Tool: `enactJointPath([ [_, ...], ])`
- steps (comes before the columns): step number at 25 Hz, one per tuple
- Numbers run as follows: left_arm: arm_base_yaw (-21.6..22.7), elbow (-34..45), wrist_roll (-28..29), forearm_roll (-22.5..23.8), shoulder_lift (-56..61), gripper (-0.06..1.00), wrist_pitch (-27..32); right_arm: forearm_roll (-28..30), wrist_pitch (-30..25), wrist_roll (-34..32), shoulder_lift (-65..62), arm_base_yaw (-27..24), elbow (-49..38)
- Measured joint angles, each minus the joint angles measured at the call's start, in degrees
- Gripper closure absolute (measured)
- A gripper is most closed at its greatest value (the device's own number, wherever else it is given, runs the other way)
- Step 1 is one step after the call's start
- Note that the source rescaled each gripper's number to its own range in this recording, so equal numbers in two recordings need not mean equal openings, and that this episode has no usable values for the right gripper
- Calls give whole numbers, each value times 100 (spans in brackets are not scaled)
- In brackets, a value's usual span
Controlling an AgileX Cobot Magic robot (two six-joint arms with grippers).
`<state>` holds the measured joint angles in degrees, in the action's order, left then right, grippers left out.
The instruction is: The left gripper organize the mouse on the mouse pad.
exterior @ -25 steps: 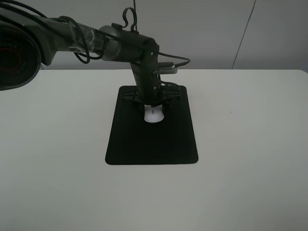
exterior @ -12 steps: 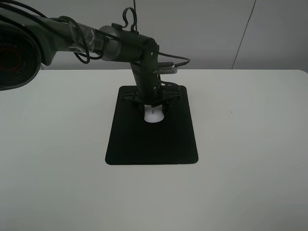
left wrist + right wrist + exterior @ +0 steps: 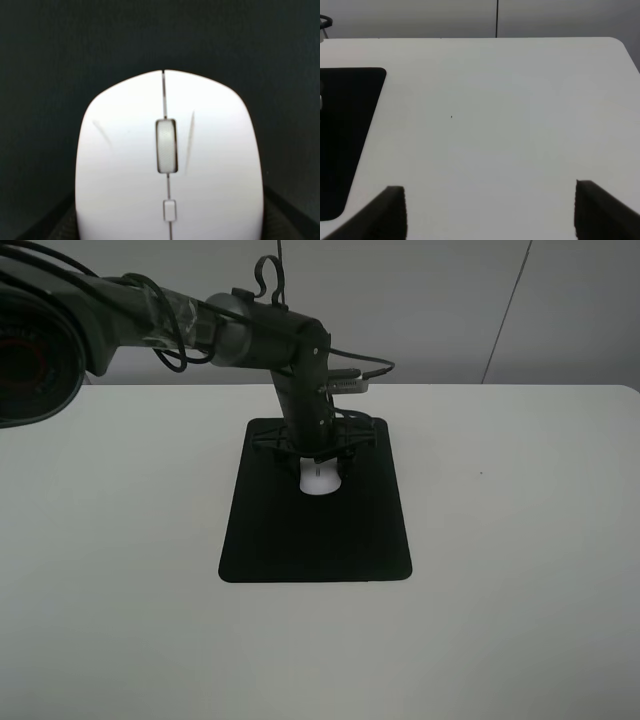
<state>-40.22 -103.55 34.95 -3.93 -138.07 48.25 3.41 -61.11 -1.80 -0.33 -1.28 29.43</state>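
The white mouse (image 3: pixel 320 482) lies on the far half of the black mouse pad (image 3: pixel 300 540), near its centre line. My left gripper (image 3: pixel 320 466) comes down over the mouse from behind, a finger on each side, shut on it. In the left wrist view the mouse (image 3: pixel 167 165) fills the frame with its grey scroll wheel up, the pad (image 3: pixel 50 50) lies dark behind it, and the dark fingers (image 3: pixel 287 222) hug its flanks. My right gripper (image 3: pixel 490 215) is open over bare table, nothing between its fingers.
The white table (image 3: pixel 520 540) stretches around the pad on all sides. The left arm (image 3: pixel 250 335) with its cables reaches in from the far left. Two corners of the pad (image 3: pixel 345 140) show in the right wrist view.
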Motion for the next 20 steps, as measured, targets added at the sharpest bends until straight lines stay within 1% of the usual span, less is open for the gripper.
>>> enactJointPath([
  [2,0,0,0,0,0,93,0,0,0,0,0,0,0],
  [3,0,0,0,-1,0,87,0,0,0,0,0,0,0],
  [5,0,0,0,-26,-2,68,-6,0,0,0,0,0,0],
  [6,0,0,0,-26,-2,68,-6,0,0,0,0,0,0],
  [7,0,0,0,-38,-2,58,-12,0,0,0,0,0,0],
  [8,0,0,0,-45,-2,53,-16,0,0,0,0,0,0],
  [9,0,0,0,-58,-2,51,-16,0,0,0,0,0,0],
  [12,0,0,-21,-59,-2,46,-11,0,0,0,0,0,0],
  [18,-4,-14,-108,-64,9,47,30,0,0,0,0,0,0],
  [20,-12,-82,-159,28,8,46,192,0,0,0,0,0,0],
])
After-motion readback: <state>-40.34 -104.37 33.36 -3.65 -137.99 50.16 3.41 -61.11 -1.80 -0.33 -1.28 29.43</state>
